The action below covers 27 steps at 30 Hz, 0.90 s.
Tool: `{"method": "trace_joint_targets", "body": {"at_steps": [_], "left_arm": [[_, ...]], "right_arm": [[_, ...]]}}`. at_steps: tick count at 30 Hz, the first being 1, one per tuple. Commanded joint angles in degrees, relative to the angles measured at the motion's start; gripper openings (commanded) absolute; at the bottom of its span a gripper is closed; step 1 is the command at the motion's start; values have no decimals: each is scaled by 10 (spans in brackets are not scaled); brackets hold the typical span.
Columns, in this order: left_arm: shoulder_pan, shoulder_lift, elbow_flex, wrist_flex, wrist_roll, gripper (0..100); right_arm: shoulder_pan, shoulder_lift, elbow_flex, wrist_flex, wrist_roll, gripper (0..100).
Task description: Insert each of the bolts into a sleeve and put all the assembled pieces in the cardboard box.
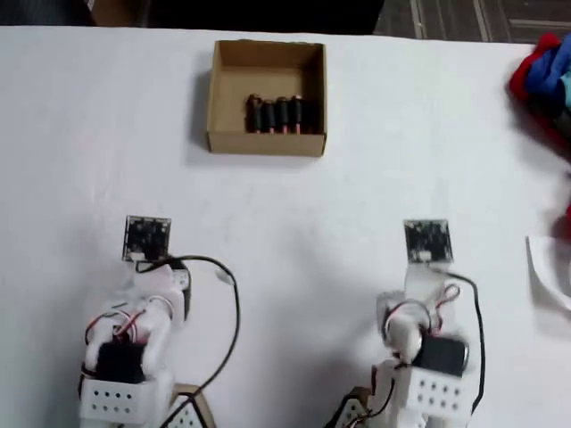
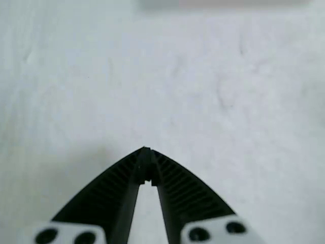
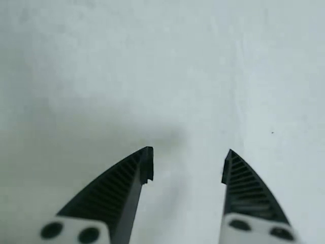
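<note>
In the cardboard box (image 1: 268, 144), the dark pieces (image 1: 282, 114) (perhaps four) blur together.

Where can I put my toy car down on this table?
The wide bare table between the cardboard box and the arms is free, also left of the box. The right edge is crowded by colourful cloth; the box holds assembled pieces.

I see a tan-brown cardboard box (image 1: 223, 89), and the pieces (image 1: 278, 114) in it are black with reddish bands. White table (image 1: 357, 196). Left gripper (image 2: 146, 151) and right gripper (image 3: 188, 155) — black ribbed fingers, white bases. Arms (image 1: 156, 294) white, motors (image 1: 120, 361) black, wires (image 1: 134, 325) red-white. Cloth (image 1: 542, 71) — red and blue.
</note>
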Motion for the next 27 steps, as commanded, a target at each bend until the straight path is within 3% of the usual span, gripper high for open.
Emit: {"method": "trace_joint_targets", "body": {"at_steps": [1, 17, 23, 27], "left_arm": [[-3, -7, 12, 0, 2, 24], [-3, -7, 12, 2, 2, 24], [-3, -7, 12, 4, 2, 24], [-3, -7, 12, 10, 2, 24]], "right_arm": [[8, -120, 43, 24, -7, 211], [11, -106, 105, -6, -11, 210], [0, -106, 105, -6, -11, 9], [-36, -106, 105, -6, -11, 19]]}}
